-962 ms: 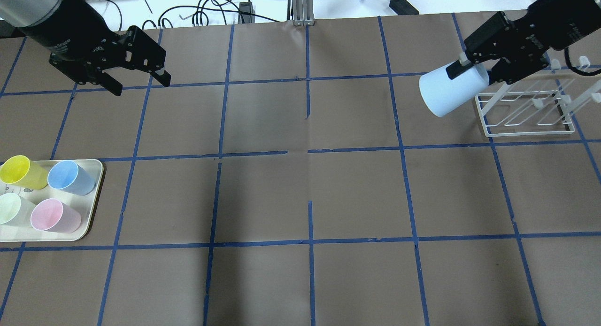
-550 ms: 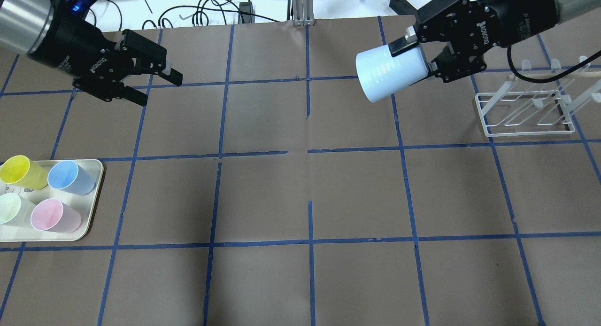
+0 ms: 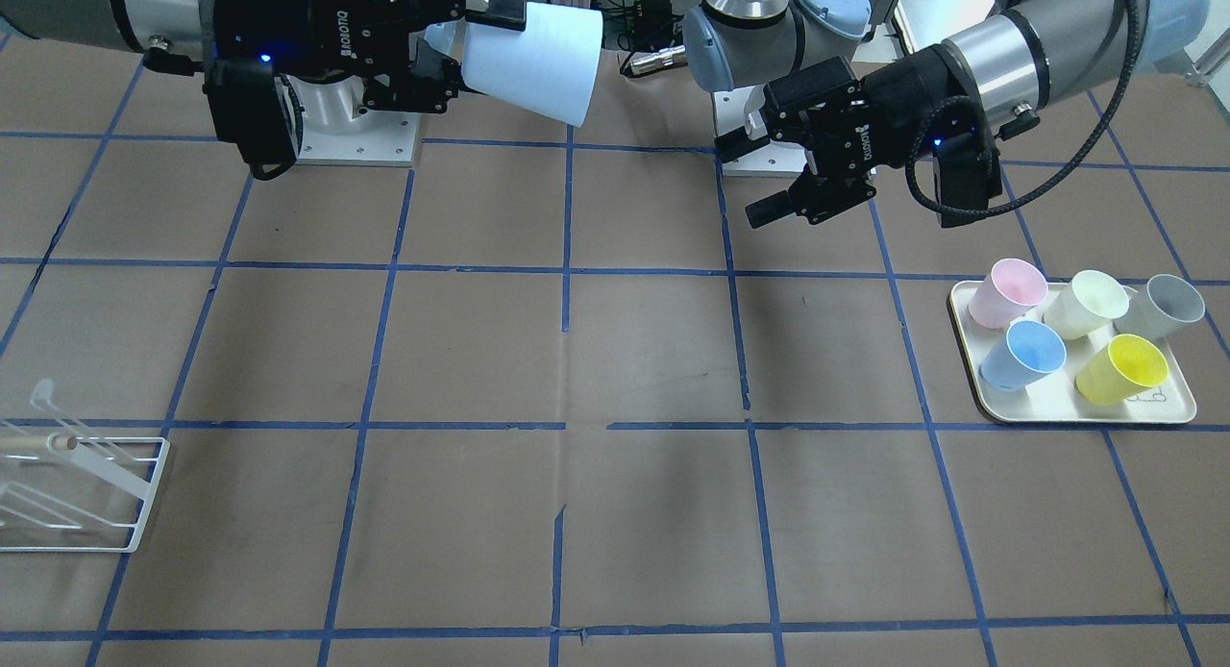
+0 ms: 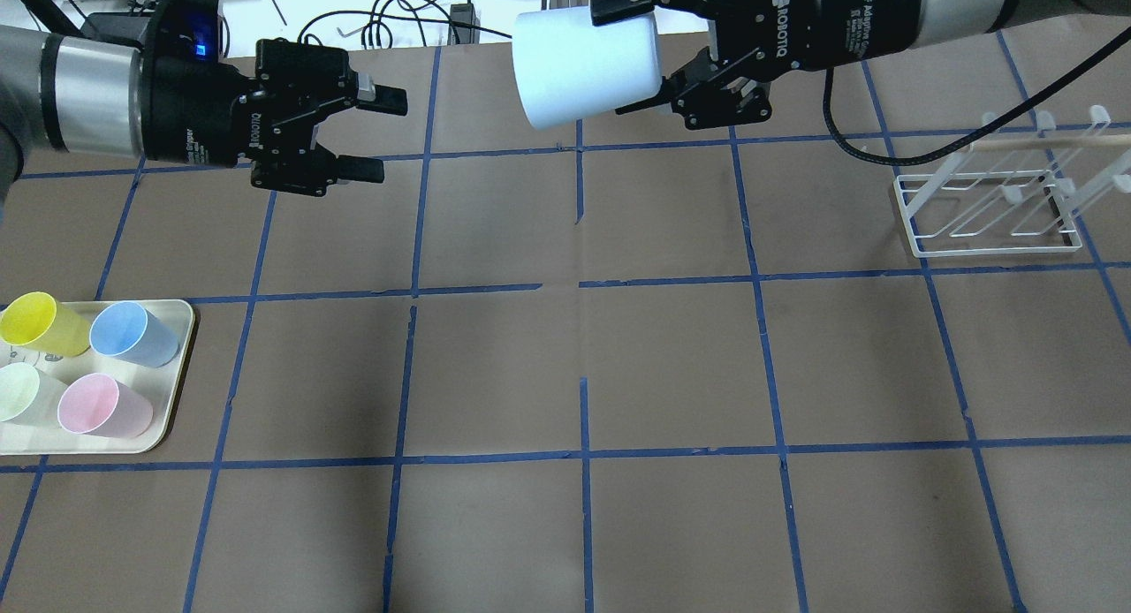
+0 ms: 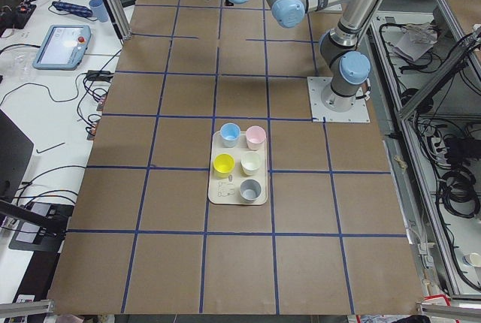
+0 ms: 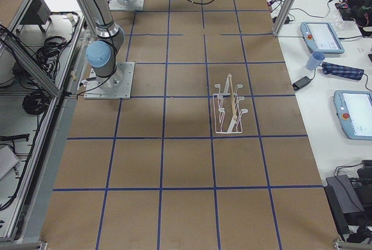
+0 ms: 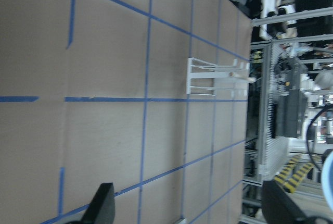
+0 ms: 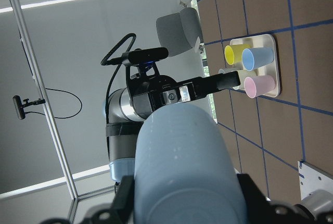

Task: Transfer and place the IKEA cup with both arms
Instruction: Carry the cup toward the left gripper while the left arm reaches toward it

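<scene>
I see my right gripper (image 4: 638, 55) clamped on the pale-blue IKEA cup (image 4: 579, 70), held sideways above the table's (image 4: 671, 366) far middle, wide end toward my left gripper (image 4: 380, 136), fingers spread wide.

Cream tray (image 3: 1047, 404) of five coloured cups (image 3: 1006, 293); white wire rack (image 4: 988, 215)

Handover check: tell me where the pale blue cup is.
In the overhead view the IKEA cup sits sideways in the right gripper, top centre, across from the open left gripper.
</scene>
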Controlling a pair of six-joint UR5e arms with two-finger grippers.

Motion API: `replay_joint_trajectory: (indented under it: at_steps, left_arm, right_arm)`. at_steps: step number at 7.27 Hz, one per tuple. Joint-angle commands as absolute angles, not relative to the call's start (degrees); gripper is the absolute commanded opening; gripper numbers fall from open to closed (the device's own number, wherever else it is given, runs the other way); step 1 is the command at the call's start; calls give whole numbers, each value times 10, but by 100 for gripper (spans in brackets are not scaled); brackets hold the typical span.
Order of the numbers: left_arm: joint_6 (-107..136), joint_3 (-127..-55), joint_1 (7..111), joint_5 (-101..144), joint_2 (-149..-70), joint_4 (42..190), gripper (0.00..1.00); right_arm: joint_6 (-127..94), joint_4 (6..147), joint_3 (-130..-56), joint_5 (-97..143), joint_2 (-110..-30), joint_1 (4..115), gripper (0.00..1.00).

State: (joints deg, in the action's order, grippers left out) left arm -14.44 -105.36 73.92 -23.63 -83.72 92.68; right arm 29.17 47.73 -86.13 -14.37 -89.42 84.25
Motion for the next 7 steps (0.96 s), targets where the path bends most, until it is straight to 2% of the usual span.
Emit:
replay_joint_trajectory:
  at_steps: [1,7]
  left_arm:
    - [-120,-1077,741,-121,-824,925,100]
    - [-122,-1156,790,12,-808,869,100]
  right_arm:
    - [291,473,-862,-133,-903,856,33]
    - [292,480,-862,-130,-910,867,33]
